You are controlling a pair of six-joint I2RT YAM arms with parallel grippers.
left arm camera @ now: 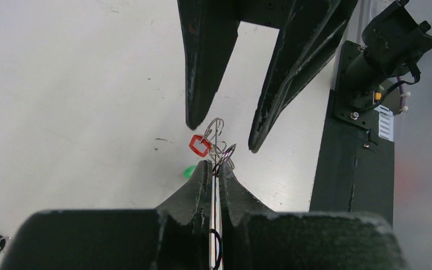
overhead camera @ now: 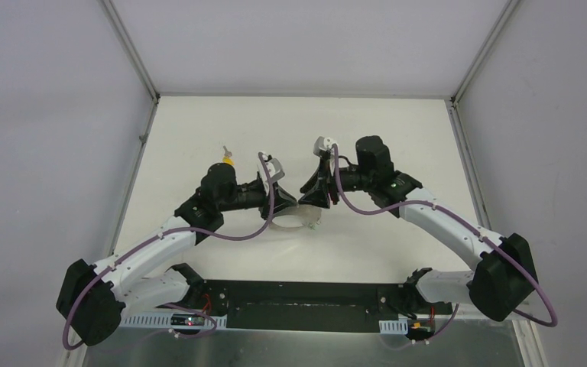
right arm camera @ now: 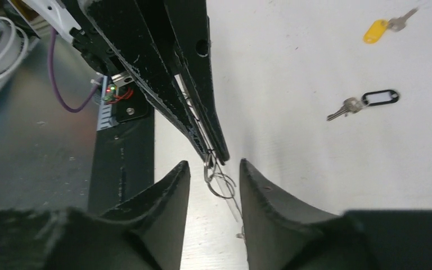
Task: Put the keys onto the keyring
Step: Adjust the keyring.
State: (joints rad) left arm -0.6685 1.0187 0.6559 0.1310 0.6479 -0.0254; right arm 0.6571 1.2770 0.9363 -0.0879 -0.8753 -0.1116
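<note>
Pinches keyring (overhead camera: 299, 225) tight in left gripper (left arm camera: 216, 171), end offered toward right gripper (right arm camera: 214, 171). Straddles small rings (right arm camera: 223, 185) with those fingers spread wide, likely for threading. Yellow-tagged key (right arm camera: 383, 27), black-tagged key (right arm camera: 371, 101) well apart on table (right arm camera: 315, 169), not yet threaded.

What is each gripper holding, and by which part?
Left gripper pinches the keyring by its thin wire, beside small rings; right gripper is open, holding nothing.

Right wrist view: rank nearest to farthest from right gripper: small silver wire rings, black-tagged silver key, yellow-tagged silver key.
1. The small silver wire rings, between the right gripper's open fingers.
2. The black-tagged silver key, mid-right of view.
3. The yellow-tagged silver key, beyond it, top right corner.
</note>
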